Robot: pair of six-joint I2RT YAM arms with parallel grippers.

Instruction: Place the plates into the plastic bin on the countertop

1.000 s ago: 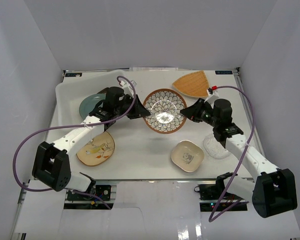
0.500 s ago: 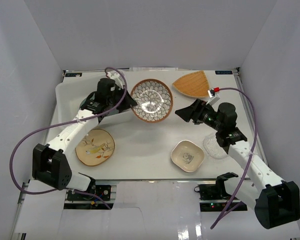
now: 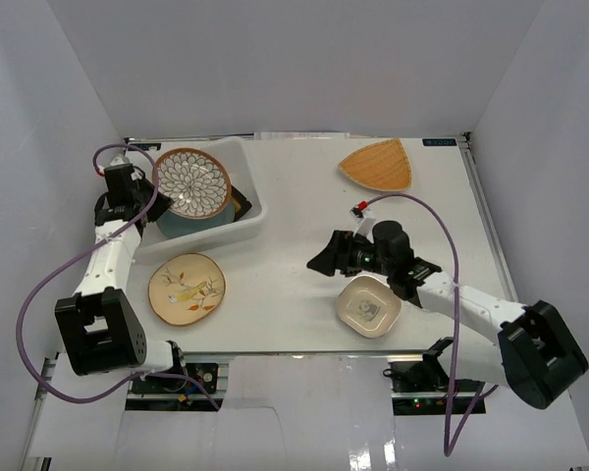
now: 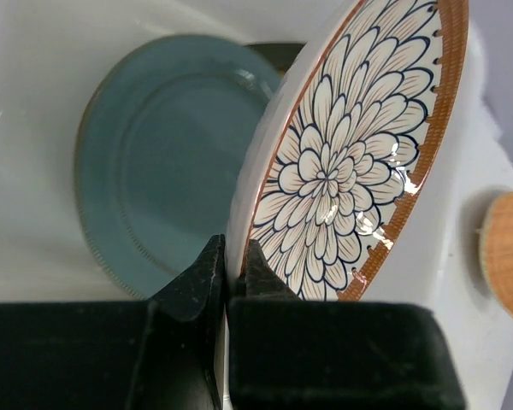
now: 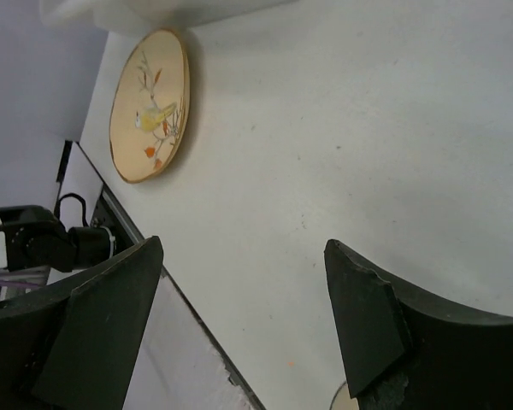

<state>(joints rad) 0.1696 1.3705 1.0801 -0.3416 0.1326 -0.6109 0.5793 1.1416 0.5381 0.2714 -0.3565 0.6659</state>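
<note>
Your left hand [image 4: 231, 263] pinches the flowered plate [image 4: 342, 162] by its rim, tilted over the blue plate [image 4: 145, 171] in the bin [image 3: 250, 218], so next ease it down and let go, while your right hand [image 5: 239, 307] hangs spread above the counter [image 5: 325, 128].

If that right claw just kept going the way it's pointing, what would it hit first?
The right gripper would probably meet bare countertop first; the cream painted plate lies further along. Depth is unclear.
</note>
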